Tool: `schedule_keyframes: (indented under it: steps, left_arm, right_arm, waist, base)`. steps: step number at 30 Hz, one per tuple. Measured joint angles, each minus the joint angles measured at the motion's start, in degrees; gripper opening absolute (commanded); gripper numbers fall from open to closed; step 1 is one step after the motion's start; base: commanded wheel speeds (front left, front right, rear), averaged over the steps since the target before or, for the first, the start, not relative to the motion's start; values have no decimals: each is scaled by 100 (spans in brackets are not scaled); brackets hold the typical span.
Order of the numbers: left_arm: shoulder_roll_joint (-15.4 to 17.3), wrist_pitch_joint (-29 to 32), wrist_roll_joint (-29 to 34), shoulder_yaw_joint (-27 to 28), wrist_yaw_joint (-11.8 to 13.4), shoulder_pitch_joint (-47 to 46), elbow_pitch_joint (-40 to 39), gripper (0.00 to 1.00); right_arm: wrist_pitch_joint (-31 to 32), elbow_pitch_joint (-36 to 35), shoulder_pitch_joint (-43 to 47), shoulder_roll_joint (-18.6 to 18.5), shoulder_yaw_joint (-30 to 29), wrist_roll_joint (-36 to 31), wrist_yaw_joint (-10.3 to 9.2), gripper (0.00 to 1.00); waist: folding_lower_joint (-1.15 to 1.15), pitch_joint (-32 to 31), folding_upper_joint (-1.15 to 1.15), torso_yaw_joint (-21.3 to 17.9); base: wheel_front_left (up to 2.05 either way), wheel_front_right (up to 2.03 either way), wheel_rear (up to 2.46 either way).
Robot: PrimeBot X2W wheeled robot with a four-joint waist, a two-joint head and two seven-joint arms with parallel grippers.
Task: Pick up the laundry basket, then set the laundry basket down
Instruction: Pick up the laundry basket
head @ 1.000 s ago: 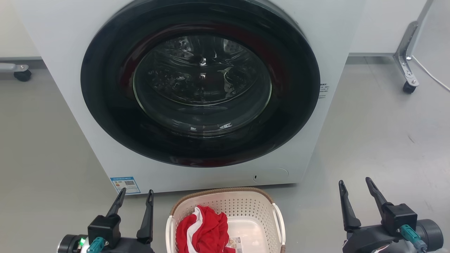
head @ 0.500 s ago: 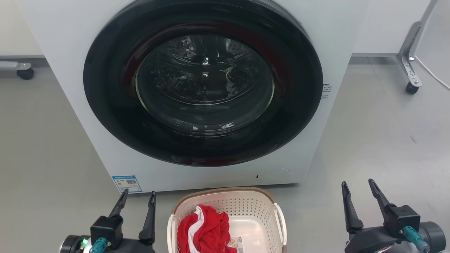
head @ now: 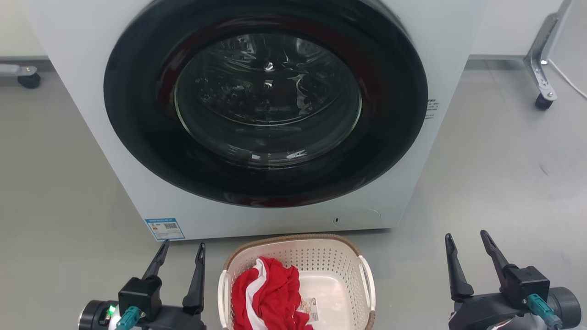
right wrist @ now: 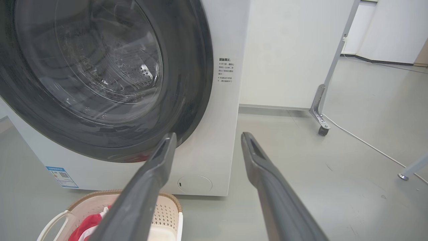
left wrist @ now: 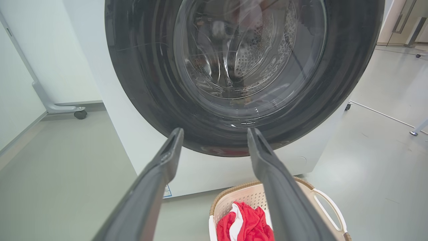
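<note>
The laundry basket [head: 337, 266], cream-white with perforated walls and a brown woven-look rim, sits on the floor at the bottom centre of the head view, just in front of the washing machine. Red and white clothes [head: 268, 293] lie in its left half, and a small label shows on its base. My left gripper [head: 182, 248] stands open to the basket's left, nothing between its fingers. On the basket's right, well apart from it, my right gripper [head: 467, 239] is open and empty. The left wrist view has the basket [left wrist: 321, 195] at lower right; in the right wrist view the basket [right wrist: 164, 209] lies at lower left.
A white front-loading washing machine [head: 266, 114] with a dark round door, shut, stands close behind the basket. White panels on castors [head: 543, 101] stand at the far right and far left [head: 28, 80]. A white cable [right wrist: 364, 142] runs along the grey floor on the right.
The head camera has tilted down slightly, so the washer and basket sit higher in the picture. Both grippers stay open in the same places beside the basket.
</note>
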Motion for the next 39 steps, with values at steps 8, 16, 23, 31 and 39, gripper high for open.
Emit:
schedule_keyframes:
  steps: [8,16,23,31,39]
  left_arm:
    - [-13,0,1,-8,-37,-187,-163,100]
    - [-70,0,0,8,-40,-495,-281,100]
    - [-141,0,-2,14,-82,-822,-279,100]
    - [-255,51,-42,51,-149,-1369,-133,100]
    - [-326,198,-102,86,-252,-1950,181,100]
  right_arm:
    - [-1,-178,-130,14,-19,-52,41,100]
    - [-1,-345,-405,19,-59,-91,42,100]
    - [-1,-347,-722,22,-97,-91,51,100]
    - [-16,-199,-1126,93,-65,-115,102,100]
    - [-25,-13,-1568,157,-27,-129,181,100]
  waist:
    - [0,374,0,-4]
    - [0,900,0,-11]
    - [1,1429,0,-28]
    - [1,2060,0,-57]
    - [2,2703,1,-70]
  base:
    - [0,0,0]
    - [0,0,0]
    - [0,0,0]
    - [0,0,0]
    - [0,0,0]
